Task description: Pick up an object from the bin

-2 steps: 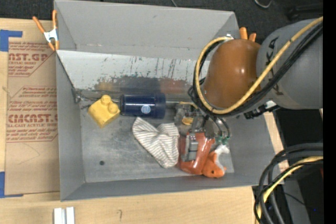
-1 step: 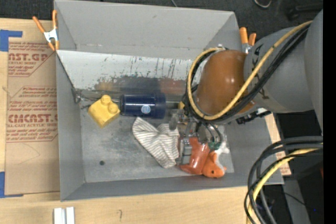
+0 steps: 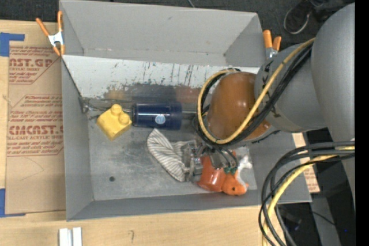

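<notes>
My gripper [image 3: 199,159] is low in the bin's front right part, under the arm's orange cover. It hangs right at the right end of a crumpled striped grey-and-white cloth [image 3: 164,154]. Just in front of it lies an orange-red plastic toy [image 3: 216,180], partly hidden by the gripper. A bit of clear plastic [image 3: 244,162] shows to the toy's right. Whether anything is gripped cannot be seen.
A dark blue cylinder [image 3: 157,114] with a round label lies along the back wall. A yellow toy block [image 3: 114,121] sits to its left. The arm and its yellow-black cables cover the bin's right side. The bin's front left floor is bare.
</notes>
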You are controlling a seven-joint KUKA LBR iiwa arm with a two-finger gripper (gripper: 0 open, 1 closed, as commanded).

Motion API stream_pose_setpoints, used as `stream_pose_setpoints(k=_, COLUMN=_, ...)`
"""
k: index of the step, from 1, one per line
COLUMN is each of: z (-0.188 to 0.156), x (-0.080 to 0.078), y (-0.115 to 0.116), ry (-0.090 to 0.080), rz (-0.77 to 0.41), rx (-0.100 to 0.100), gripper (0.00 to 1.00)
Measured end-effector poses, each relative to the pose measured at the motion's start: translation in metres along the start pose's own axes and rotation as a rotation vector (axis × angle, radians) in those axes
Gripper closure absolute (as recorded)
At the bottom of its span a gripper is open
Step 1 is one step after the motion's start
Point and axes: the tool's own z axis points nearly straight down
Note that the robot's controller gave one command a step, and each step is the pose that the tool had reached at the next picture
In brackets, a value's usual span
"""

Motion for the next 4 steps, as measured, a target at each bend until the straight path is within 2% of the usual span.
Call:
stream_pose_setpoints(k=1, z=0.0, x=0.0, y=0.0, ry=0.0, rz=0.0, rx=0.0, gripper=1.0)
stream_pose_setpoints(k=2, z=-0.087, x=-0.001, y=-0.01, ry=-0.001, rz=0.009, rx=0.001, gripper=1.0)
stream_pose_setpoints(k=3, z=-0.087, x=-0.001, y=-0.01, ry=-0.001, rz=0.009, rx=0.0, gripper=1.0)
stream_pose_setpoints(k=4, z=-0.189, x=-0.019, y=-0.021, ry=-0.003, rz=0.035, rx=0.001, gripper=1.0)
